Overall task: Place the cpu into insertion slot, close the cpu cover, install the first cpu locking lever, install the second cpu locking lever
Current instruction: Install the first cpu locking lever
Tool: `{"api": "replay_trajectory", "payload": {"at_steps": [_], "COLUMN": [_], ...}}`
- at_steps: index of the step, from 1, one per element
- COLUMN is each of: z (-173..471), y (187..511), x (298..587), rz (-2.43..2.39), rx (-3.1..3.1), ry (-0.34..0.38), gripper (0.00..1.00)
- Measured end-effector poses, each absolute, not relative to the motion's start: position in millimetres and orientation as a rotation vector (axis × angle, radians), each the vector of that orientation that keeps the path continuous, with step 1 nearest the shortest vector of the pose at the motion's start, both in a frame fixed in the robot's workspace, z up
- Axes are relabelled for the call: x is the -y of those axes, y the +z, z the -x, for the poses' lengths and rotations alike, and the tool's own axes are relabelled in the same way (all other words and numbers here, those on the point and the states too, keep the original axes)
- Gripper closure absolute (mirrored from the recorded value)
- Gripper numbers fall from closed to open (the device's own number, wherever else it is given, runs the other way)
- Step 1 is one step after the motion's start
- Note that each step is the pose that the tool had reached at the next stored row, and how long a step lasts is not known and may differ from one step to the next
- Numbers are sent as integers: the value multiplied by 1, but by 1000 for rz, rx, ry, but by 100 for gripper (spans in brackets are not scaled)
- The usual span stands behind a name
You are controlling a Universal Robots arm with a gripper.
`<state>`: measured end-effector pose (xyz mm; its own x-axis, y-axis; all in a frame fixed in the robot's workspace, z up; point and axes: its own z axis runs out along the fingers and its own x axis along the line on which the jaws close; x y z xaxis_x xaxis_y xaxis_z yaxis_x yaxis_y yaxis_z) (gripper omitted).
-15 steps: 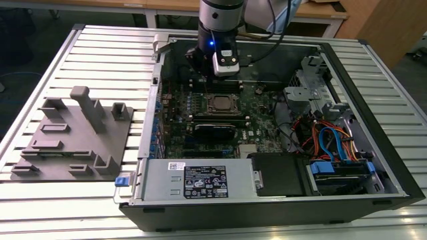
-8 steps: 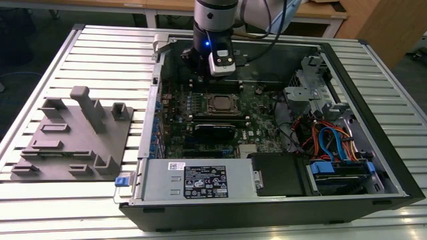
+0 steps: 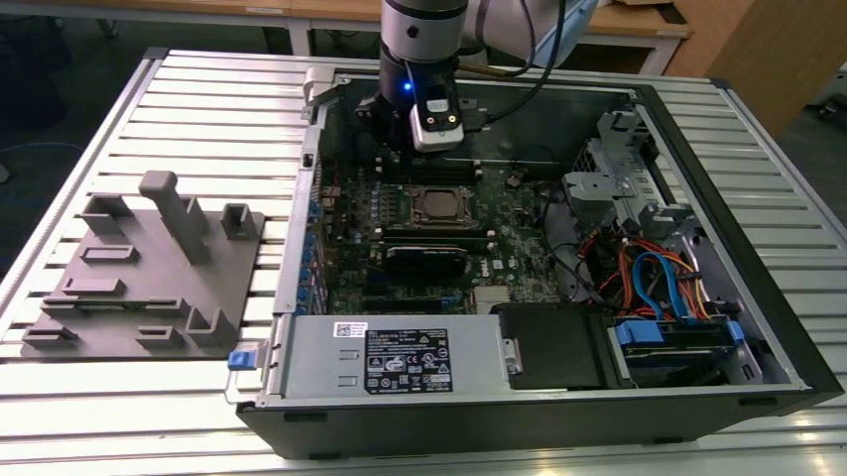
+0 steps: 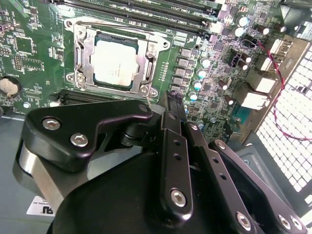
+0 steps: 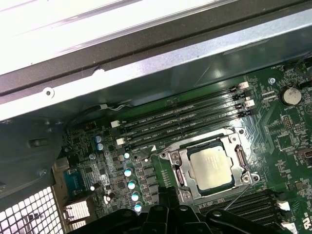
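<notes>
Your gripper (image 4: 173, 105) hangs low inside the open black metal computer case (image 3: 741, 327). It is just beside the insertion slot (image 4: 73, 24), the square silver-rimmed socket on the green board. The gripper is fully shut, and it has hold of nothing.

The cpu (image 4: 114, 59), a small flat square chip with a pale silver top, lies flat inside the slot. The cpu cover (image 4: 145, 53), a thin silver metal frame with a big square window, lies flat around the chip, so the chip's top shows through it. A thin silver wire lever (image 5: 241, 194) sticks out on a slant from one corner of the slot, close to the gripper. You cannot tell if they touch.

In the exterior view, the arm comes down at 12 o'clock from the slot. The long narrow black memory slots (image 3: 426, 175) run between the two, with their edge just beside the slot. A long black card (image 3: 426, 260) lies near the slot at 6 o'clock. A grey metal drive cage (image 3: 602, 183) stands up at 3 o'clock, and the case wall rises close behind the arm. A silver power box (image 3: 384, 357) sits far down at 6 o'clock. A grey plastic holder tray (image 3: 146, 278) rests on the ribbed metal table (image 3: 198, 109) at 9 o'clock, well apart from the case.
</notes>
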<state>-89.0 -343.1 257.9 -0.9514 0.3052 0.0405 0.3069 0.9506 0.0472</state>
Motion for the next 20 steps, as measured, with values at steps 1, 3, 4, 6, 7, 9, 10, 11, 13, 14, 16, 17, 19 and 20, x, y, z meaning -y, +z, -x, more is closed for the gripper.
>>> {"api": "replay_trajectory", "payload": {"at_steps": [1, 3, 4, 6, 7, 9, 10, 11, 13, 14, 16, 17, 19, 20], "z": [89, 89, 89, 89, 89, 89, 89, 89, 89, 89, 89, 89, 89, 89], "y": [258, 258, 258, 258, 258, 258, 258, 258, 258, 258, 258, 258, 258, 258], "x": [343, 343, 343, 343, 343, 343, 343, 343, 343, 343, 343, 343, 343, 343], "rz": [482, 481, 481, 479, 479, 475, 472, 468, 455, 448, 434, 428, 417, 412], "rx": [3070, 3070, 3070, 3071, 3071, 3071, 3072, 3072, 3074, 3075, 3077, 3077, 3079, 3079], "ry": [-82, -82, -82, -82, -82, -82, -82, -82, -82, -82, -81, -81, -81, -81], "gripper": [89, 89, 89, 89, 89, 89, 89, 89, 89, 89, 89, 89, 89, 89]}}
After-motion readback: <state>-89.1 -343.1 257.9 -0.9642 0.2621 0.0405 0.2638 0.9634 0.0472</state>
